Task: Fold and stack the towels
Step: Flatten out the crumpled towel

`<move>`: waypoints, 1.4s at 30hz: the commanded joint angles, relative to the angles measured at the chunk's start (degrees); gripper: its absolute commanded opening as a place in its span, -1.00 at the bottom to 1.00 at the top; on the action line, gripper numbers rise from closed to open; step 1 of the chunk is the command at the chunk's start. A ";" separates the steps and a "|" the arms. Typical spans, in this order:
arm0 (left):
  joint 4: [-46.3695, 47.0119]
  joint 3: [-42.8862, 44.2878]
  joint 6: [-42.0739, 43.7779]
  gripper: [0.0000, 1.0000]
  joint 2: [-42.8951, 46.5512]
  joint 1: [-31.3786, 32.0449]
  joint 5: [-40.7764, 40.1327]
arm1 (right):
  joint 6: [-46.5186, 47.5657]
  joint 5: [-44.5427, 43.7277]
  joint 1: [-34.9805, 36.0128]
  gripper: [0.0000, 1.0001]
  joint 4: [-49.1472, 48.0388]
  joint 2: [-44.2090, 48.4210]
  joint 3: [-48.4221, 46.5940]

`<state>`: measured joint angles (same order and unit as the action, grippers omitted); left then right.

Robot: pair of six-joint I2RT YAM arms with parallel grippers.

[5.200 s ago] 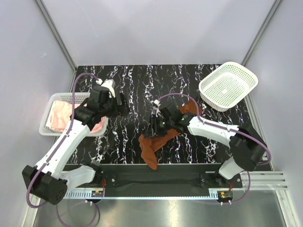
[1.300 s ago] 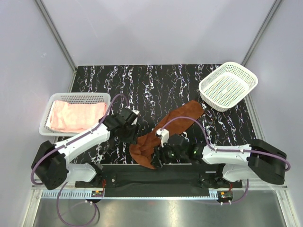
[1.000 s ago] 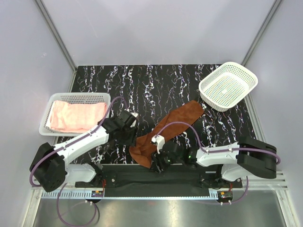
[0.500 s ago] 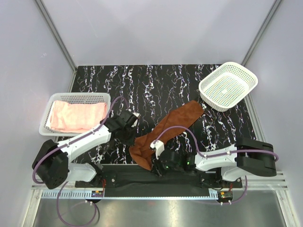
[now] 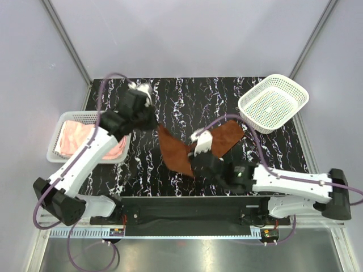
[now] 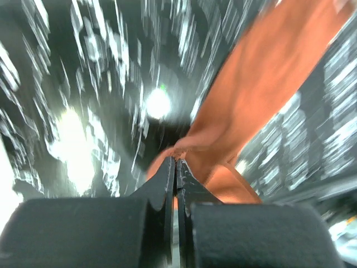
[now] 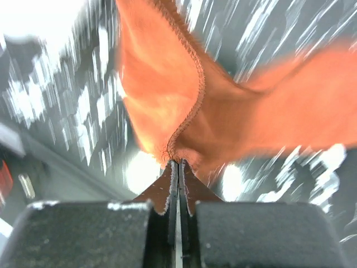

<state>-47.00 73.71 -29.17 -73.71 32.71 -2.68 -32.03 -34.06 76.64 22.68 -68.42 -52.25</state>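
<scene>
A black marbled table [image 5: 187,93] stood between plain grey walls. It carried two white baskets and two towels. The pink towel [image 5: 71,139] lay in the oblong basket [image 5: 74,115], far left of the square basket [image 5: 273,102]. The brown towel [image 5: 180,153] hung stretched just left of the square basket. The left gripper [image 6: 176,162] and right gripper [image 7: 178,162] were each pressed together, pinching its edge.

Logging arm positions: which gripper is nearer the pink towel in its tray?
Left. The left gripper sits just right of the pink towel; the right gripper, also shut on the brown towel, is farther right.
</scene>
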 commanded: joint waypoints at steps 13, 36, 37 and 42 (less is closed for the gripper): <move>4.81 37.39 -15.30 -1.00 -3.90 -13.02 9.88 | 39.59 -14.37 -18.63 -1.00 14.84 -5.50 -47.94; 16.50 19.89 -34.29 -1.00 17.20 -3.63 9.19 | 40.82 35.82 -18.55 -1.00 28.31 9.01 -53.83; 16.07 20.41 -34.03 -1.00 16.94 -1.53 8.05 | 40.91 35.91 -18.55 -1.00 26.04 9.18 -53.66; 13.61 21.91 -33.15 -1.00 18.16 -0.02 1.29 | 43.54 34.50 -18.55 -1.00 22.15 10.15 -54.44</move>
<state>-35.11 92.75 -61.98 -57.04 32.12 5.30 8.93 -0.86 58.02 49.84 -58.78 -104.77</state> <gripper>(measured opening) 0.012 0.010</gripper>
